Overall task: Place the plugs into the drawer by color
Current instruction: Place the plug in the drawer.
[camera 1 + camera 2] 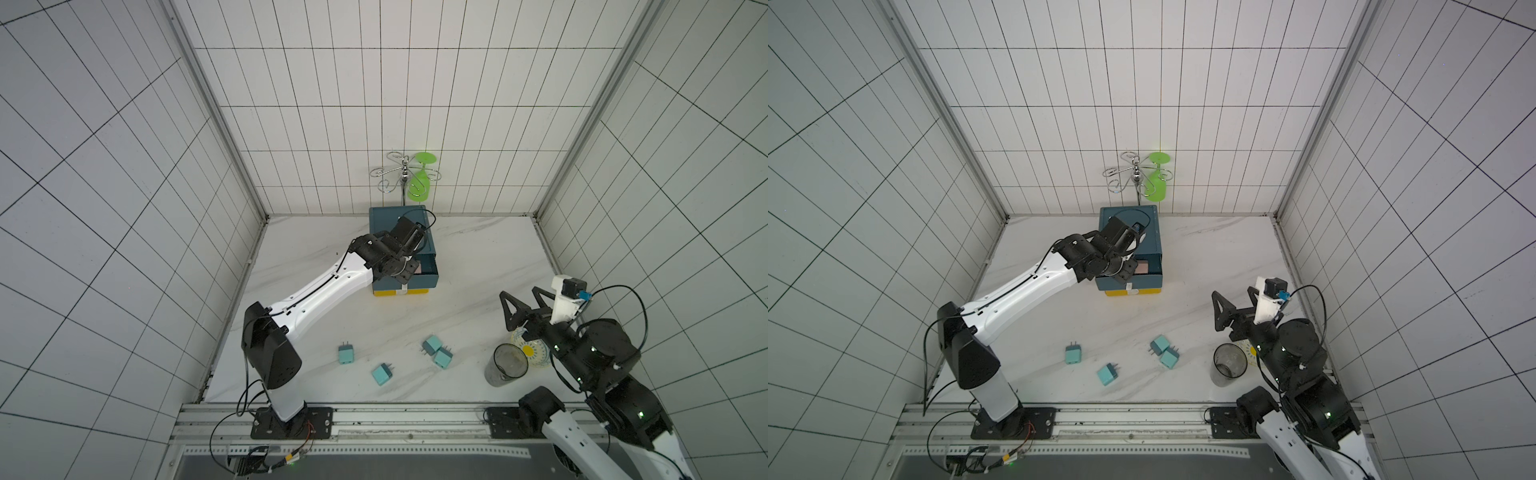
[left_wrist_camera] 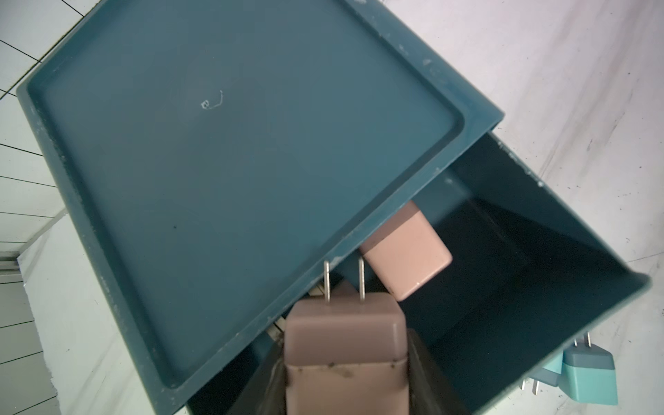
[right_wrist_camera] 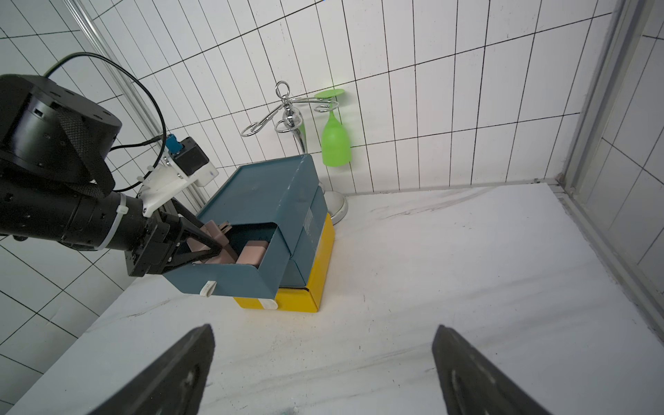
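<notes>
Nearest, four teal plugs lie on the white table. One [image 1: 345, 355] is on the left and one [image 1: 382, 374] sits nearer the middle. A pair on the right [image 1: 432, 344] [image 1: 443, 358] is touching or nearly so. They look light, stiff and smooth-sided, with thin prongs sticking out of one face. The sound hold is likely across two opposite flat faces of the body. The prongs would give little purchase, and the rounded corners could let a cube squirt out. The pair would be easier taken from their free outer sides.

To the right, the right gripper [image 1: 519, 296] hovers above the table beside a clear cup [image 1: 505, 363]. Its jaws stand wide apart with nothing between them.

Farther in, the left gripper [image 3: 210, 242] is clamped on a pink plug [image 2: 345, 334]. It pinches the plug by its flat sides, prongs pointing away from the wrist. The plug hangs over the top drawer [image 3: 230, 280], which is pulled out toward the near side of the dark teal cabinet [image 2: 215, 161]. At least one more pink plug [image 2: 406, 258] lies inside, partly under the cabinet's top. The held plug's prongs sit close to that overhanging edge, so they may catch on release. The yellow bottom drawer [image 3: 316, 273] is pushed in.

Farthest, against the tiled wall, a green glass [image 3: 336, 143] hangs upside down on a wire rack [image 3: 287, 111].
</notes>
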